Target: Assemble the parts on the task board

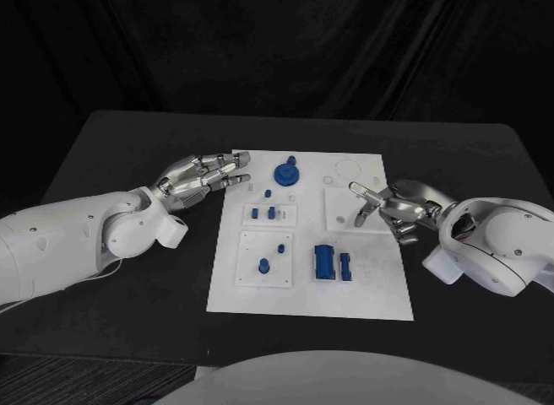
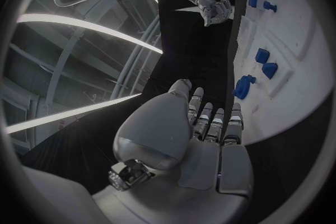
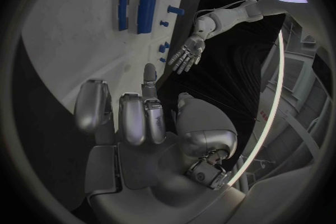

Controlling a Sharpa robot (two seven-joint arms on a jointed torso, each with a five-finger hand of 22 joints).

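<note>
Judging from both hands empty, the left's fingers apart — left hand (image 1: 202, 179) at the task board's (image 1: 375, 295) far-left corner mid-desk, right hand (image 1: 389, 207) over its right edge — blue parts (image 1: 326, 262) spread across it, so approach one piece slowly, pinch squarely.

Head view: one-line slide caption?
Both hands, left open, right still mostly closed, flank the board of blue parts.
</note>
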